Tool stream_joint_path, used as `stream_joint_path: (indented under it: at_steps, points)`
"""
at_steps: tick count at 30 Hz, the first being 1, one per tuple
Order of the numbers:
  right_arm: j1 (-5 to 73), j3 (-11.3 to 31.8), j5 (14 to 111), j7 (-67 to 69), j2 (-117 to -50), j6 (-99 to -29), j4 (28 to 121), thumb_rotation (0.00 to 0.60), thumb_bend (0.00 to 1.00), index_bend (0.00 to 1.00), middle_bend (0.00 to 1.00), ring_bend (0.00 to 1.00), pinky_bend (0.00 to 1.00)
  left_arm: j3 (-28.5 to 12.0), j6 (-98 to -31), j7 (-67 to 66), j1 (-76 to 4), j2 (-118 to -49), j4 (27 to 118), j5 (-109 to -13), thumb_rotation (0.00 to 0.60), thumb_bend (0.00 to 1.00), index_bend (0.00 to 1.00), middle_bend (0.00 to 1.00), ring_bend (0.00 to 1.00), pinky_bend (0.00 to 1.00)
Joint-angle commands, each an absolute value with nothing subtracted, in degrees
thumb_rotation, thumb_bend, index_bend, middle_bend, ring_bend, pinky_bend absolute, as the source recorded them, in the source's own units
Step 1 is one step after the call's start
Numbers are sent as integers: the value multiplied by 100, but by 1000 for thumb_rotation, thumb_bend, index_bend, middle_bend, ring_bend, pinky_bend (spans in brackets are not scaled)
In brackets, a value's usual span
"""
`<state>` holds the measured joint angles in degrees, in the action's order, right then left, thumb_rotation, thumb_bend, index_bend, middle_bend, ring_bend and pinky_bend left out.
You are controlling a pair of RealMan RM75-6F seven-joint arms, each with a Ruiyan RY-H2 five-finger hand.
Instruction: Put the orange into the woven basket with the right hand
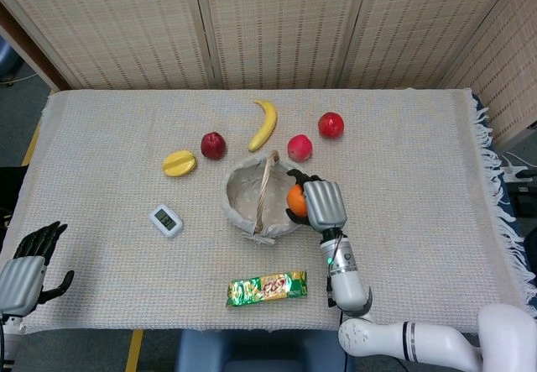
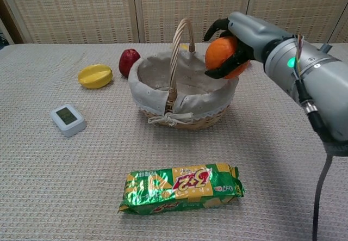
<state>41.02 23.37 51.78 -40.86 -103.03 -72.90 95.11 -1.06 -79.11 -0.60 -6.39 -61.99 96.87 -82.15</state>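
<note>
My right hand (image 1: 317, 204) (image 2: 239, 37) grips the orange (image 1: 295, 199) (image 2: 221, 53) and holds it in the air over the right rim of the woven basket (image 1: 243, 207) (image 2: 163, 97). The basket has a pale cloth lining and an upright handle, and it stands at the middle of the table. Far off at the table's lower left corner, my left hand (image 1: 25, 267) hangs with its fingers apart, holding nothing.
A green snack packet (image 1: 267, 288) (image 2: 182, 187) lies in front of the basket. A white timer (image 1: 166, 219) (image 2: 68, 119), a yellow fruit (image 1: 179, 163) (image 2: 95, 75), a dark red apple (image 1: 213, 144) (image 2: 129, 61), a banana (image 1: 265, 123) and two red fruits (image 1: 299, 147) (image 1: 331, 124) lie around it.
</note>
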Motion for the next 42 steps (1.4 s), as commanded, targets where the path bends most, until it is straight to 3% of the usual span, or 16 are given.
stream_joint_path:
  at_steps: [1, 3, 4, 8, 11, 20, 26, 35, 42]
  points:
    - [4295, 2348, 5093, -4182, -10536, -7247, 9258, 600, 268, 290, 551, 457, 506, -112, -7919, -50, -639, -6192, 9681, -8219, 600, 370, 0, 0, 0, 68]
    - [4334, 2243, 5082, -4215, -10543, -7179, 9236, 600, 268, 340, 446, 318, 397, -113, -7989, -123, -637, -6215, 9615, -8295, 600, 370, 0, 0, 0, 68]
    - [4341, 2182, 5137, -4217, -10534, -7173, 9218, 600, 268, 317, 356, 224, 323, -106, -8014, -142, -634, -6228, 9590, -8330, 600, 370, 0, 0, 0, 68]
    - [4301, 1949, 5346, -4165, -10490, -7219, 9167, 600, 227, 21, 126, 37, 156, -90, -8045, -157, -626, -6258, 9555, -8384, 600, 370, 0, 0, 0, 67]
    - [4250, 1879, 5435, -4080, -10444, -7279, 9175, 600, 177, 0, 17, 0, 103, -93, -8073, -201, -627, -6273, 9526, -8410, 600, 370, 0, 0, 0, 68]
    - [4154, 1914, 5440, -3903, -10294, -7392, 9301, 600, 144, 0, 0, 0, 72, -96, -8081, -238, -621, -6294, 9536, -8391, 600, 372, 0, 0, 0, 68]
    - [3886, 1734, 5727, -3678, -9813, -7541, 9839, 600, 144, 0, 0, 0, 70, -97, -8059, -218, -620, -6269, 9552, -8362, 600, 370, 0, 0, 0, 67]
    - [2777, 506, 6764, -3282, -7825, -7968, 11222, 600, 143, 0, 0, 0, 61, -90, -8042, -294, -627, -6267, 9564, -8356, 600, 371, 0, 0, 0, 67]
    - [1787, -607, 8113, -2551, -6845, -8621, 10961, 600, 144, 0, 0, 0, 60, -78, -8078, -475, -622, -6315, 9572, -8387, 600, 370, 0, 0, 0, 68]
